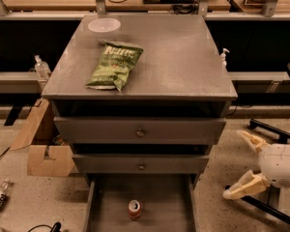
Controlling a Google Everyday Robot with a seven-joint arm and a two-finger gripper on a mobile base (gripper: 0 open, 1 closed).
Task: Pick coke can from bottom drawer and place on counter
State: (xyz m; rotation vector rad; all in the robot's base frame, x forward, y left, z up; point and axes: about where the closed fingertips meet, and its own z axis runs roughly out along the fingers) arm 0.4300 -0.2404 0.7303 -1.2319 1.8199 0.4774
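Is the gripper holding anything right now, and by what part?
Nothing. The gripper is open and empty, off to the right; the coke can stands in the bottom drawer.

gripper (233, 164): low at the right edge; arm cut off there;
bottom drawer (164, 202): front cut by the lower edge;
coke can (135, 210): lettering too small to read

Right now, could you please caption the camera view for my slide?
Open gripper hangs low, right of the open bottom drawer, where the can stands; chip bag on counter.
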